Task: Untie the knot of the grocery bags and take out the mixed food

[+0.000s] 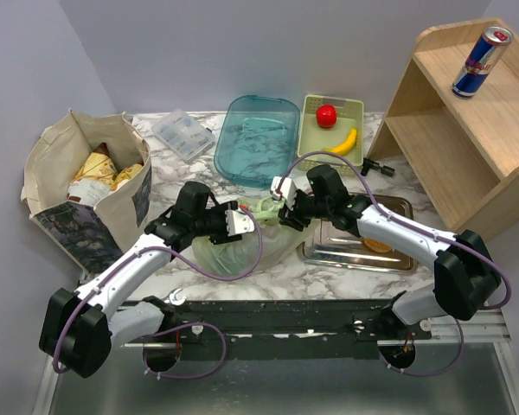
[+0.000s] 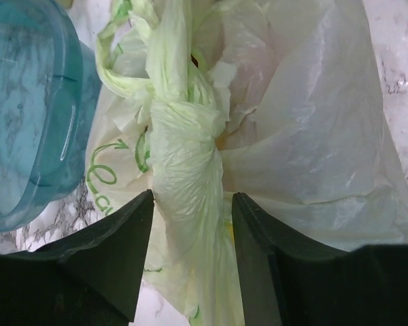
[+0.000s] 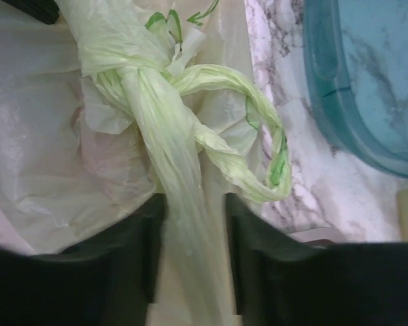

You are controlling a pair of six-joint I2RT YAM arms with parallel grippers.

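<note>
My left pincer (image 2: 192, 197) and right pincer (image 3: 194, 198) stand apart. A strand of the bag (image 2: 313, 136) passes between each, the knot (image 2: 180, 109) just ahead.

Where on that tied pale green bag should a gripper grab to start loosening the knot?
The twisted handle loop beside the knot, approached from the teal tub side: it arches open and free of the bag, so it can probably be pinched alone.
</note>
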